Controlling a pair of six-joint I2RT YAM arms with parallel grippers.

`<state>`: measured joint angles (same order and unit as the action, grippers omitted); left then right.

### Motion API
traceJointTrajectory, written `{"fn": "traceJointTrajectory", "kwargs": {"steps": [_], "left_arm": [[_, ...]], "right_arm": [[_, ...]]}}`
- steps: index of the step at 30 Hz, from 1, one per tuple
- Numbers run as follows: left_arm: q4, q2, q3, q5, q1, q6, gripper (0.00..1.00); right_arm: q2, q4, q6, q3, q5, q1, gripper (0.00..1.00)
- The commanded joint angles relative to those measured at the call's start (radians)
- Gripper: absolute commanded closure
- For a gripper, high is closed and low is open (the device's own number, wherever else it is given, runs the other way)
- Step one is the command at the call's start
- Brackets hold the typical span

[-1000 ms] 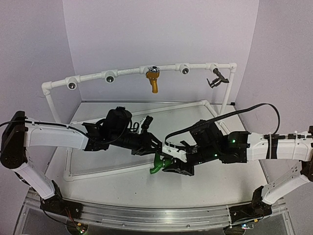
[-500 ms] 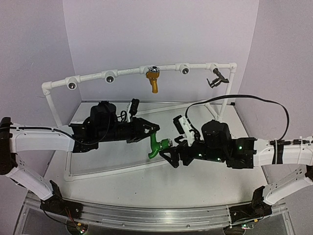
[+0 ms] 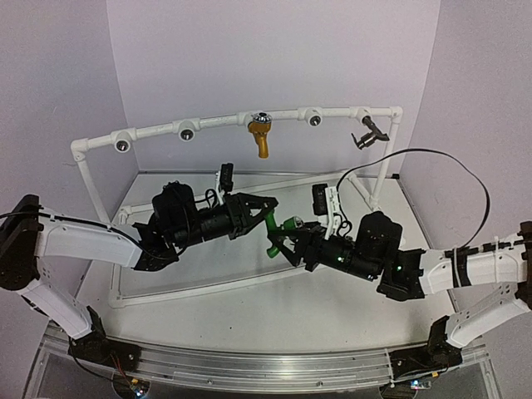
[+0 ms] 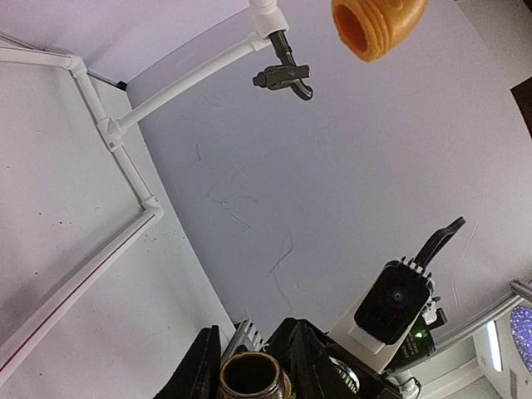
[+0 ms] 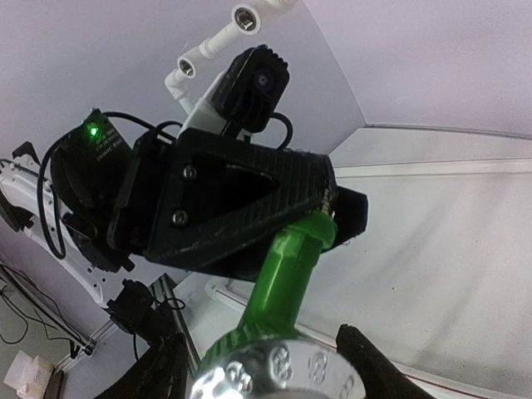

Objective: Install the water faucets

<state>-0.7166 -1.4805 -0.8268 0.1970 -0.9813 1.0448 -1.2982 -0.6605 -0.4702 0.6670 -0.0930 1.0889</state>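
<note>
Here the left gripper (image 3: 264, 209) is clamped on the threaded end of the green faucet (image 5: 291, 266), holding it above the table (image 3: 249, 320), in front of the white pipe frame (image 3: 158, 129). The right gripper (image 5: 266, 366) flanks its silver cap; whether it pinches is unclear. The mustard-yellow faucet (image 3: 261, 137) and dark faucet (image 3: 369, 133) hang from the frame's top rail.

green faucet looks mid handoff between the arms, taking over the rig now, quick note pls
Left gripper: shut on one end of the green faucet, held above the table.
Right gripper: fingers flank the faucet's capped end; grip unclear.
Done: yellow faucet and dark faucet hang on the white pipe frame.
Left: mount the green one in one of the three free sockets.
</note>
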Motion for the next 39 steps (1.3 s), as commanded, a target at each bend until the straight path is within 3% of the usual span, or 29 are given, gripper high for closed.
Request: {"fn": "traceJointTrajectory", "kwargs": {"steps": [1,5,8,11,13,14,15,16,18,21,26,30,35,39], "left_arm": [[-0.191,-0.040,-0.019,0.009,-0.014,0.060,1.00],[-0.221,-0.070,-0.028,0.000,-0.028,0.071,1.00],[-0.241,-0.077,-0.028,-0.013,-0.041,0.069,1.00],[-0.245,-0.085,-0.023,-0.013,-0.043,0.068,1.00],[-0.244,-0.095,-0.020,0.000,-0.042,0.074,1.00],[-0.243,-0.092,-0.014,0.003,-0.040,0.071,0.94],[-0.243,-0.087,-0.005,0.005,-0.037,0.066,0.85],[-0.240,-0.074,0.011,0.003,-0.033,0.055,0.66],[-0.209,-0.026,0.057,-0.018,-0.021,0.048,0.40],[-0.051,0.064,0.111,-0.070,-0.004,-0.004,0.23],[0.358,0.153,0.064,-0.172,0.002,-0.194,0.17],[0.506,0.141,0.006,-0.157,0.007,-0.305,0.16],[0.450,0.060,-0.118,0.131,0.013,-0.287,0.15],[0.165,0.024,-0.099,0.312,0.013,-0.111,0.06]], "right_arm": [[-0.064,-0.133,0.022,0.049,0.065,0.001,0.46],[-0.092,-0.151,0.004,0.050,0.166,0.003,0.68],[-0.085,-0.204,-0.026,0.017,0.258,0.007,0.78],[-0.075,-0.229,-0.010,0.006,0.283,0.007,0.99],[-0.067,-0.210,0.001,0.007,0.293,0.007,1.00],[-0.058,-0.200,0.017,0.004,0.299,0.007,1.00],[-0.047,-0.184,0.034,0.002,0.308,0.008,1.00],[-0.033,-0.140,0.049,0.006,0.334,0.007,1.00],[0.005,-0.041,0.099,0.006,0.372,0.001,1.00],[0.079,0.111,0.211,0.010,0.364,-0.021,1.00],[0.149,0.569,0.451,0.174,0.255,-0.149,1.00],[0.155,0.854,0.677,0.341,0.121,-0.234,1.00],[0.122,0.978,0.736,0.439,-0.295,-0.240,1.00],[0.079,0.994,0.730,0.444,-0.381,-0.240,1.00]]}}
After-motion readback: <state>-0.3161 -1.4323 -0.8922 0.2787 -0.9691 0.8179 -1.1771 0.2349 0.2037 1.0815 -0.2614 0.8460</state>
